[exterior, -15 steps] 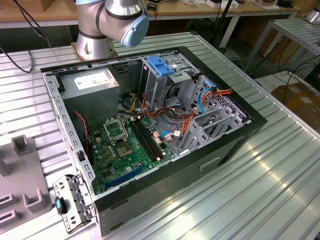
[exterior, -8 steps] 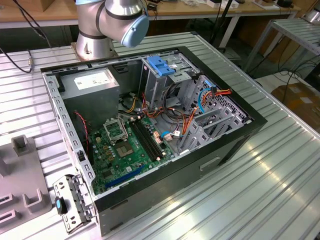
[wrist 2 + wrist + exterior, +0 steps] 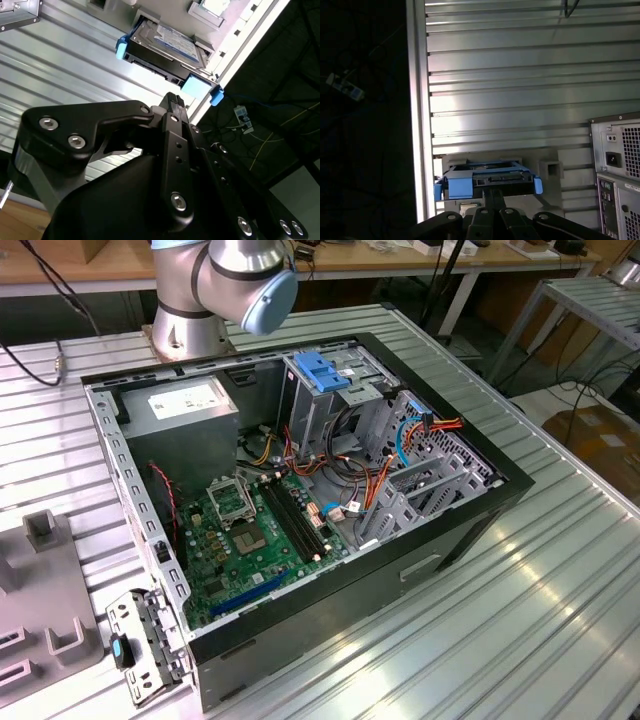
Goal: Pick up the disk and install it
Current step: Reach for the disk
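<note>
The disk (image 3: 167, 42) stands upright in a grey holder on the ribbed metal table, close to the table's edge. It is silver with a blue-and-white label and blue carrier edges (image 3: 196, 86). In the first wrist view the disk (image 3: 487, 179) faces me end-on, with its connector side toward the gripper. My gripper (image 3: 172, 100) points at that connector side, a short way off and not touching it. The black fingers (image 3: 495, 196) are shut together with nothing between them.
In the exterior view the open computer case (image 3: 300, 480) lies on the table. Inside it are a metal drive cage with a light-blue latch (image 3: 320, 370), a grey power-supply box (image 3: 190, 405) and the green motherboard (image 3: 250, 530). The arm's base (image 3: 220, 280) stands behind the case. The case's rear panel (image 3: 620, 165) is near the disk.
</note>
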Action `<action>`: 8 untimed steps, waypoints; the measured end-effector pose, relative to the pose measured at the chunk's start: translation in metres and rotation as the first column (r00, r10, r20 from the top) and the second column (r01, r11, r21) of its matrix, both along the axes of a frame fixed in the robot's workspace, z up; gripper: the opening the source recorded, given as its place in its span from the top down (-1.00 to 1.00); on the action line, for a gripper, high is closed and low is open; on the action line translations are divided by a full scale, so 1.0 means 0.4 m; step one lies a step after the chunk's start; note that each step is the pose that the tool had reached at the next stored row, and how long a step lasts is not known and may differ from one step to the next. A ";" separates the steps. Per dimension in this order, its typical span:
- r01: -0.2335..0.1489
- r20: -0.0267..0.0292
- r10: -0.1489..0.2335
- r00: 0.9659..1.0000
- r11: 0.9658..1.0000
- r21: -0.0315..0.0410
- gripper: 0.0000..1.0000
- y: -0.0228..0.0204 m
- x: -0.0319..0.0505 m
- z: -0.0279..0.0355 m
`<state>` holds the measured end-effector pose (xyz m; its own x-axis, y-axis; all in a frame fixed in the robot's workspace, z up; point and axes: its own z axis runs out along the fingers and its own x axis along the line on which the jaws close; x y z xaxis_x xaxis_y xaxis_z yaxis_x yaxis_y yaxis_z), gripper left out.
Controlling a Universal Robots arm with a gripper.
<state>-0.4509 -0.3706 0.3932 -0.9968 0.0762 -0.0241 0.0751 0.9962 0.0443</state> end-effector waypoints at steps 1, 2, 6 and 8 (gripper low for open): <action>0.000 0.000 0.000 1.000 1.000 0.000 0.79 0.000 -0.007 0.000; 0.000 0.000 0.000 1.000 1.000 0.000 0.79 0.000 -0.014 0.000; 0.000 0.000 0.000 1.000 1.000 0.000 0.79 -0.002 -0.039 0.000; 0.000 0.000 0.000 1.000 1.000 0.000 0.79 -0.004 -0.046 0.000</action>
<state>-0.4694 -0.3721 0.3931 -0.9968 0.0762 -0.0239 0.0751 0.9962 0.0443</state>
